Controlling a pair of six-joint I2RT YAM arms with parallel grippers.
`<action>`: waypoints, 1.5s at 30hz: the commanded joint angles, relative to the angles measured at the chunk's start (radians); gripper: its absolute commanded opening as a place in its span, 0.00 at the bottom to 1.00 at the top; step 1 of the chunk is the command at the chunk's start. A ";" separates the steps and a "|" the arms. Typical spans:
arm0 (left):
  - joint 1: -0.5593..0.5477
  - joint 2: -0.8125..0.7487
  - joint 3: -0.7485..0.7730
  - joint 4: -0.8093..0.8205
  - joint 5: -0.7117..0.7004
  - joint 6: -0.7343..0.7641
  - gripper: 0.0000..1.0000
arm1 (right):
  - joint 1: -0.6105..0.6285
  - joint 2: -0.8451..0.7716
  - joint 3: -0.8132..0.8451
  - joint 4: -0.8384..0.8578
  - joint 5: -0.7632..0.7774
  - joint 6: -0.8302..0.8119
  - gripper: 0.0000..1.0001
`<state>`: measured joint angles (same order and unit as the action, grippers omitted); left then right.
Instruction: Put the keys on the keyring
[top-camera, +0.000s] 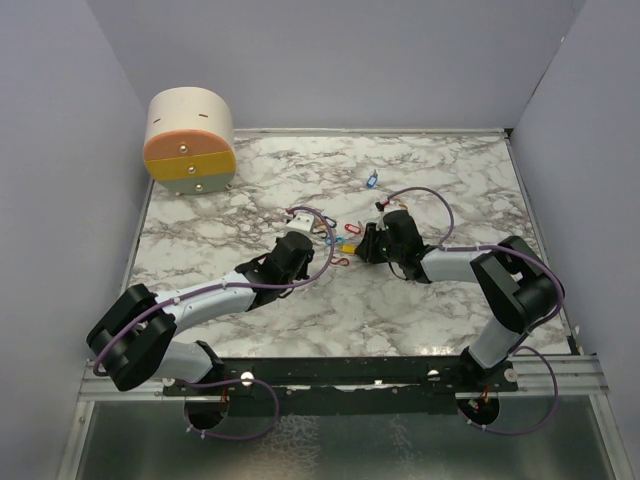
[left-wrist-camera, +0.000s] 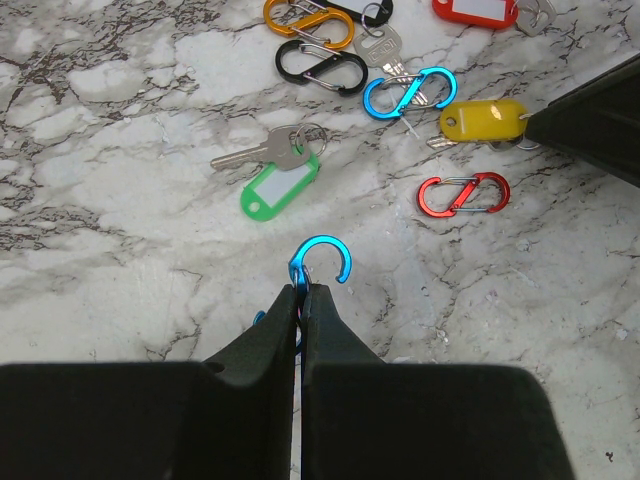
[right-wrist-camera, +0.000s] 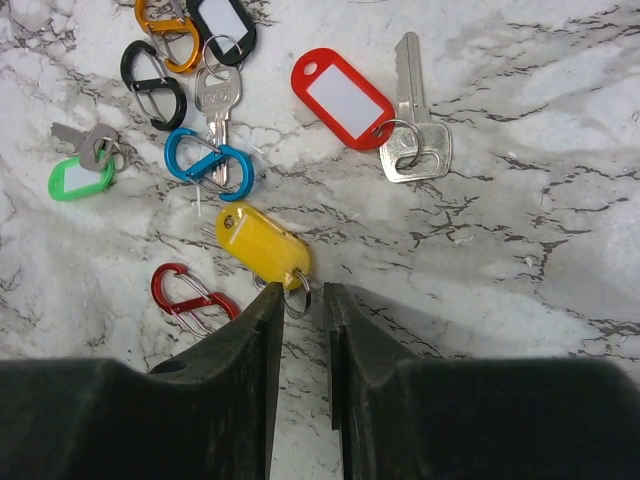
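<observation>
The left gripper (left-wrist-camera: 305, 290) was shut on the keyring (left-wrist-camera: 320, 240), a blue metal clip whose open hook pointed away from the fingertips. The right gripper (right-wrist-camera: 300, 292) was set narrowly open, with the wire ring of the yellow key (right-wrist-camera: 262, 243) between its tips. That smooth, rounded plastic tag was laid flat on the marbled counter (right-wrist-camera: 520, 250), its long axis slanted away to the left. Beyond it, the red key (right-wrist-camera: 342, 98) was ringed to a steel key (right-wrist-camera: 412, 140). The green key (left-wrist-camera: 280, 188) was seen farther left.
</observation>
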<state>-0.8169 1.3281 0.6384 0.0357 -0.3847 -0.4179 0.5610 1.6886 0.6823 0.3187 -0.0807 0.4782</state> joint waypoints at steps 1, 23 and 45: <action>0.005 -0.012 -0.009 0.007 -0.003 -0.010 0.00 | -0.004 0.014 -0.028 -0.037 -0.030 0.008 0.22; 0.005 0.002 0.011 0.013 0.010 -0.016 0.00 | -0.003 -0.175 -0.084 0.043 0.074 -0.103 0.01; -0.034 0.095 0.191 0.057 0.115 -0.009 0.00 | -0.001 -0.447 -0.286 0.268 -0.074 -0.180 0.01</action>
<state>-0.8326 1.3907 0.7841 0.0689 -0.3023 -0.4286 0.5606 1.2644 0.4103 0.5152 -0.1001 0.3164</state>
